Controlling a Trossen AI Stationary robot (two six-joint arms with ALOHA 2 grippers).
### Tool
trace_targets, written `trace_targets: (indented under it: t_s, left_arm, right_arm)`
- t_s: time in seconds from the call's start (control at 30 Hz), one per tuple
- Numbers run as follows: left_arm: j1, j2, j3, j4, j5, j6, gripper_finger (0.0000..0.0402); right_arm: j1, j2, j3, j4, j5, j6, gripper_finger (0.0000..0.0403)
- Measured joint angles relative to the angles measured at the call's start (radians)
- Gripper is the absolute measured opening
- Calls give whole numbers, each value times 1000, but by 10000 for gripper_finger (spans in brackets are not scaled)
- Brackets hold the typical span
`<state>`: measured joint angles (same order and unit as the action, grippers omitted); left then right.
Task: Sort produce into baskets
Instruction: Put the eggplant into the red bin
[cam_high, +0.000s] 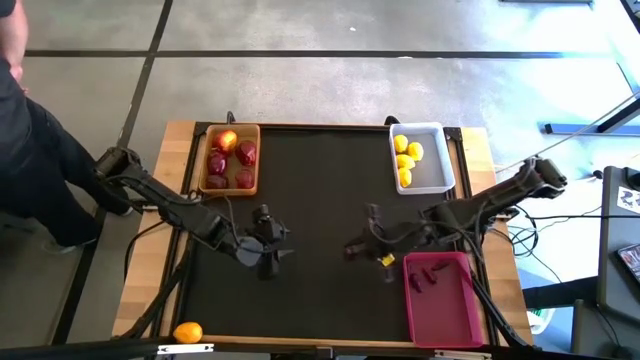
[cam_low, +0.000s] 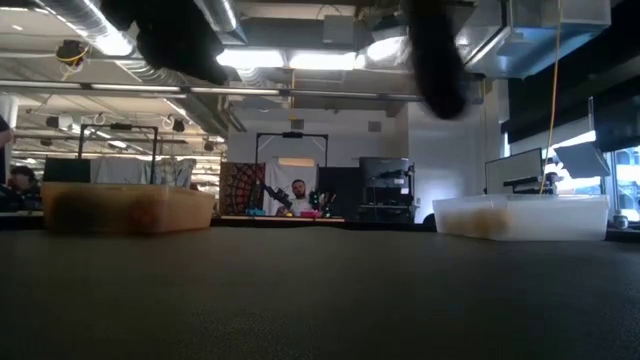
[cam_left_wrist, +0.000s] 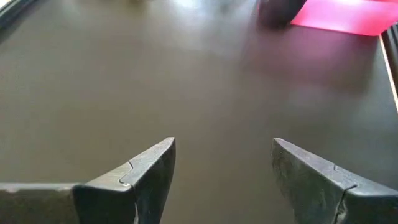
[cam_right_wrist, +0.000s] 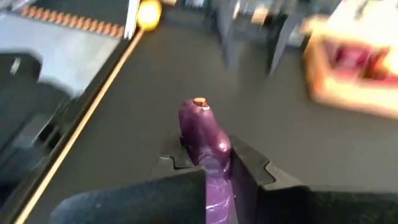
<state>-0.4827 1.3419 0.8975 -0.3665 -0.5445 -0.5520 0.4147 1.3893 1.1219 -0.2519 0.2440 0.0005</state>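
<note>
Baskets (cam_high: 228, 186) on dark mat (cam_high: 320, 190) (workshop w/ person (cam_low: 298, 197) behind).

In the low view both arms are cut off by the top edge; the wooden basket (cam_low: 128, 210) and white basket (cam_low: 522, 216) are blurred, their contents unreadable; in the right wrist view the purple piece (cam_right_wrist: 208, 146) runs off the bottom edge between the fingers; the far wooden basket (cam_right_wrist: 354, 62) there is smeared and cut off.
</note>
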Motion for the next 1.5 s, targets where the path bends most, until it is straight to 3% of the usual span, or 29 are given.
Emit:
trace_targets:
  t_s: [0.23, 0.67, 0.9, 1.17, 1.5]
  left_arm:
    - [-3, 3, -27, 42, -15, -11, 257]
    - [-1, 3, -27, 65, -55, 26, 257]
    - [-1, 3, -27, 65, -56, 26, 257]
    - [-1, 3, -27, 65, -56, 26, 257]
    - [-1, 3, -27, 65, -56, 25, 257]
  right_arm:
    - [97, -55, 68, -388, 6, 244, 24]
    - [312, -124, 70, -858, 71, 725, 24]
    - [383, -123, -68, -877, 52, 857, 24]
    - [384, -123, -234, -849, 14, 912, 24]
    - [384, -123, -301, -795, -25, 938, 24]
